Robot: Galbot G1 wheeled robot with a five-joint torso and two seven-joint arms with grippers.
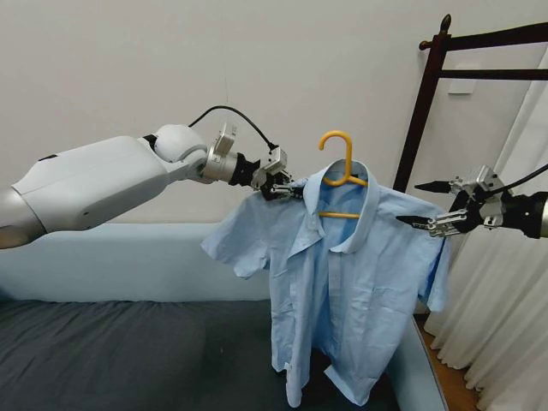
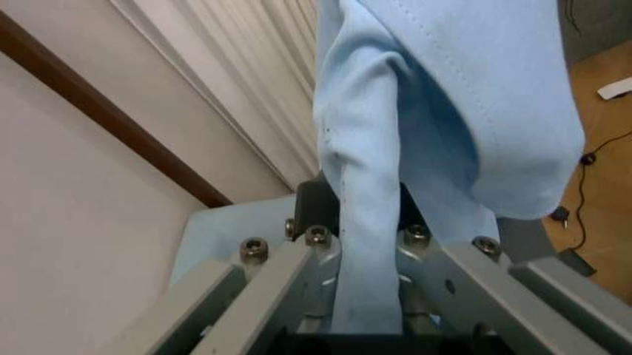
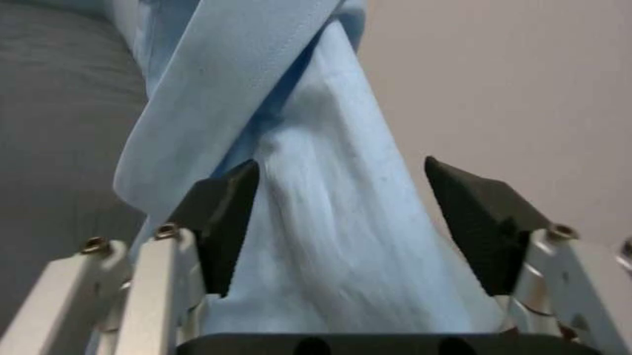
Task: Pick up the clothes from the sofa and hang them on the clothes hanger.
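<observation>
A light blue short-sleeved shirt hangs in the air on a yellow hanger, above the sofa's right end. My left gripper is shut on the shirt's left shoulder; in the left wrist view the cloth is pinched between the fingers of that gripper. My right gripper stands open at the other shoulder. In the right wrist view its black pads are spread apart with the shirt's fabric lying between them, and the left pad touches the cloth.
A dark wooden clothes rack rises behind the shirt at the upper right. White curtains hang at the right edge. The sofa has a dark grey seat and a pale blue back, and lies below and to the left.
</observation>
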